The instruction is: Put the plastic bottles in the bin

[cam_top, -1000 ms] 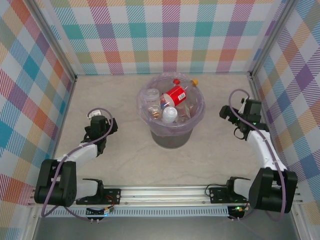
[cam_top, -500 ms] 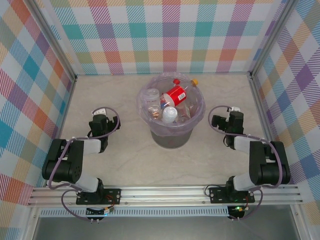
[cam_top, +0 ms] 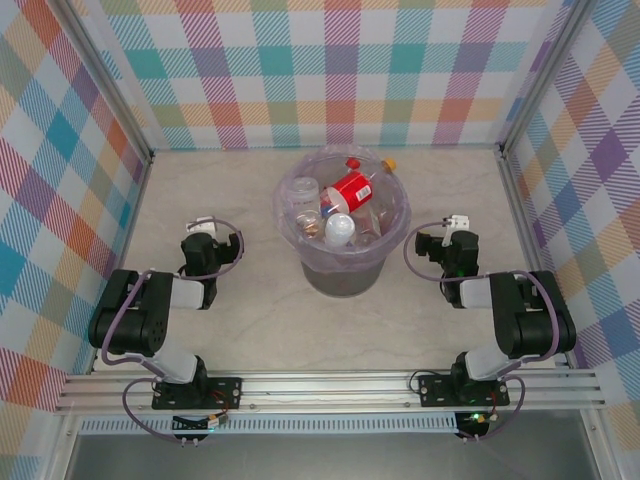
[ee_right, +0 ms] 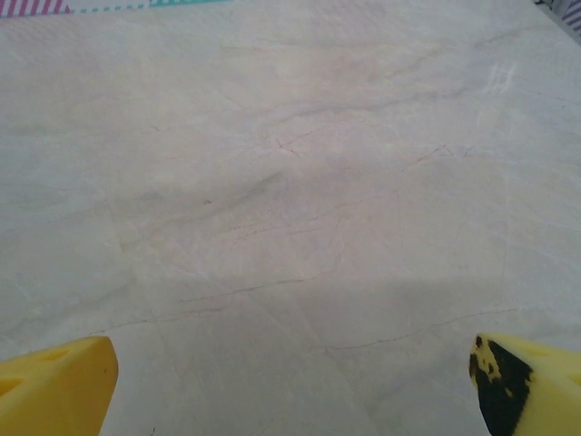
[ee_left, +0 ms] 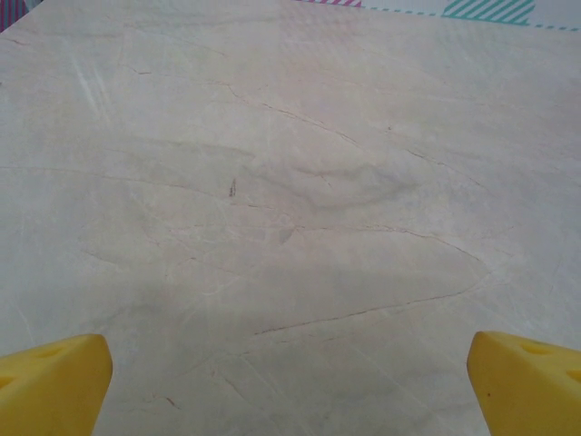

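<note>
Your left jaws and right jaws both stand spread wide, empty, over the pale veined surface (cam_top: 250,320). The bin (cam_top: 340,280) sits between them, bottles (cam_top: 349,190) inside it. Plaid walls (cam_top: 330,70) close in three sides.

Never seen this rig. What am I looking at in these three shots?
Two small robot arms, the left arm and the right arm, are bolted at the near edge of a table. The wide shot comes from a camera above and behind them. The other two come from a camera on each wrist, looking past the left's yellow fingertips and the right's at the tabletop. Mid-table stands a bin with plastic bottles inside. Both sets of jaws stand open, holding nothing.
</note>
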Tool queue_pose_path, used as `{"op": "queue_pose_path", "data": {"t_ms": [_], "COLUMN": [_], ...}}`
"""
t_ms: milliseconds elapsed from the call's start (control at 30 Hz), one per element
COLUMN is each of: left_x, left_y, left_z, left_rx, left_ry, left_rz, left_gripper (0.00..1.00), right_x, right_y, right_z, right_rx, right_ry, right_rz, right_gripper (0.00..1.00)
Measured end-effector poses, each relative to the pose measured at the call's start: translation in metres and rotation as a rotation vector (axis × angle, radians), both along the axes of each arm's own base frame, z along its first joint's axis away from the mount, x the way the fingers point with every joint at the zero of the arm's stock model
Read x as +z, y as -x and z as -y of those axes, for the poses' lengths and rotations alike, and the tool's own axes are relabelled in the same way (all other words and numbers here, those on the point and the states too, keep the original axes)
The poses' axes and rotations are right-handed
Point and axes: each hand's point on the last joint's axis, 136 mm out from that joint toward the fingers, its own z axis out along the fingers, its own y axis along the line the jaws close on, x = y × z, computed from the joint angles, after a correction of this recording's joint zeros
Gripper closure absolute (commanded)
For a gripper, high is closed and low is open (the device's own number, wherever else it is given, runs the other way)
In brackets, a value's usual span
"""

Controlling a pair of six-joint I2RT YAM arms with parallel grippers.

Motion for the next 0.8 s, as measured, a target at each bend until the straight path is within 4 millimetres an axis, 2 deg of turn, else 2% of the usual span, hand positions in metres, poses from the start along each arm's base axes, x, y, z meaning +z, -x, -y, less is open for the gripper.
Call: {"op": "queue_pose_path", "data": {"t_ms": [800], "left_x": [-0.0004], "left_y": [0.0001], "left_z": [0.0023], "left_rx": [-0.008], "left_ry": [-0.009], "left_rz": [-0.002], "left_gripper": [0.0], "right_x": [0.0009], "right_y": [-0.0005], "right_z": [0.0019], "right_rx": [-0.005], "right_ry": [-0.001], "right_rz": [0.004], "right_gripper": [0.01]}}
